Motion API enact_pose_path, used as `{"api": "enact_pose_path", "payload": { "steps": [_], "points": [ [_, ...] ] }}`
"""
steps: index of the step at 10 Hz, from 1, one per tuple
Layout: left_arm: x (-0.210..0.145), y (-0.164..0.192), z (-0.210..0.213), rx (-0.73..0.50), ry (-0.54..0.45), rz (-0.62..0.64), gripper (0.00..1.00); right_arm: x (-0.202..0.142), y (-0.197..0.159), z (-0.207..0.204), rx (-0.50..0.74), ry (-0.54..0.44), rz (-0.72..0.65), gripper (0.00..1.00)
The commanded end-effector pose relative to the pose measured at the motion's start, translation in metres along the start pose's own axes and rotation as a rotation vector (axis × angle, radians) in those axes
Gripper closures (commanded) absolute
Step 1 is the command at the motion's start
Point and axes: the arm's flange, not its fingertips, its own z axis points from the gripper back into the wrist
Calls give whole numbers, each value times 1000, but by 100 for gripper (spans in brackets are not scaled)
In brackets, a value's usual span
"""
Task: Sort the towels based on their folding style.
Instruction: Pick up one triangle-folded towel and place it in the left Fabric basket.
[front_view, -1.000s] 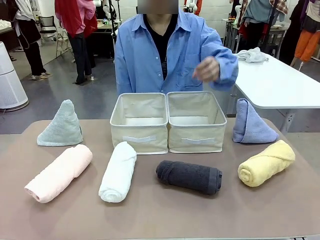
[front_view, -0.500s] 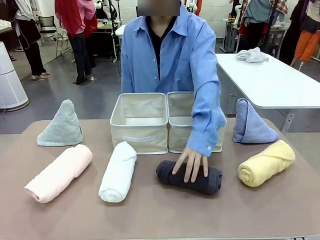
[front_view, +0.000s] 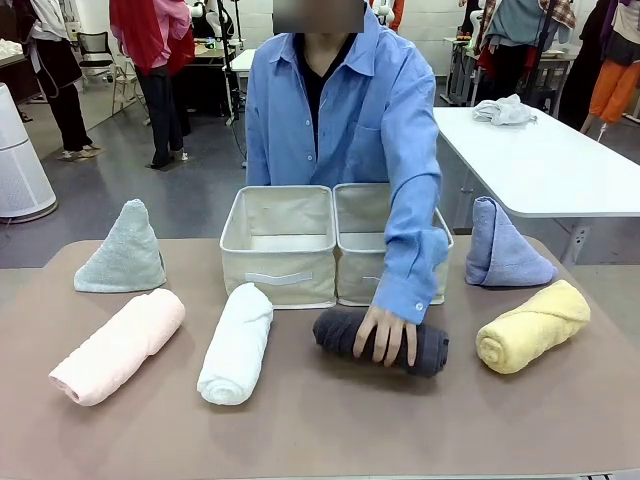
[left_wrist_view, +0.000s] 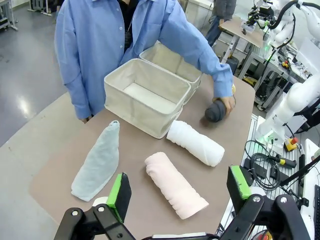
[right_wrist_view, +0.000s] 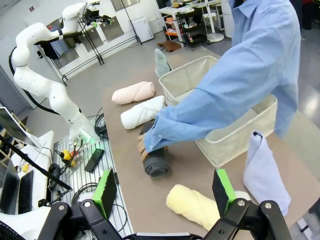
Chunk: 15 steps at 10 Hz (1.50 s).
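Note:
On the brown table lie four rolled towels: pink (front_view: 118, 346), white (front_view: 238, 343), dark grey (front_view: 340, 332) and yellow (front_view: 533, 327). A mint-green cone (front_view: 122, 250) stands at the far left and a periwinkle-blue cone (front_view: 500, 248) at the far right. The person's hand (front_view: 386, 335) rests on the dark grey roll, fingers curled over it. My left gripper (left_wrist_view: 177, 192) hangs open high up, outside the front view. My right gripper (right_wrist_view: 165, 192) is open too, high up and outside the front view.
Two beige fabric boxes (front_view: 279, 240) (front_view: 362, 250) stand side by side at the table's middle back, both with nothing inside. A white side table (front_view: 560, 165) with a whitish-grey rag (front_view: 503, 110) stands at the back right. People stand farther off.
The person's hand came down from chest height onto the dark grey roll and now grips it more tightly. The roll has shifted slightly. Both grippers stay put.

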Motion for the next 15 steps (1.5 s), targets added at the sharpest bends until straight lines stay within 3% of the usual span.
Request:
{"api": "enact_pose_path", "payload": {
  "steps": [1, 4, 8, 11, 13, 15],
  "points": [
    [3, 0, 3, -5, 2, 7, 0, 0, 0, 3, 7, 8, -2, 0],
    [0, 0, 0, 0, 0, 0, 0, 0, 0, 3, 7, 8, -2, 0],
    [68, 22, -91, 308, 520, -371, 0, 0, 0, 3, 7, 8, -2, 0],
    [74, 44, -185, 464, 850, -607, 0, 0, 0, 3, 7, 8, -2, 0],
    [64, 62, -230, 463, 894, -648, 0, 0, 0, 3, 7, 8, -2, 0],
    [54, 74, -254, 377, 899, -585, 0, 0, 0, 3, 7, 8, -2, 0]
  ]
}}
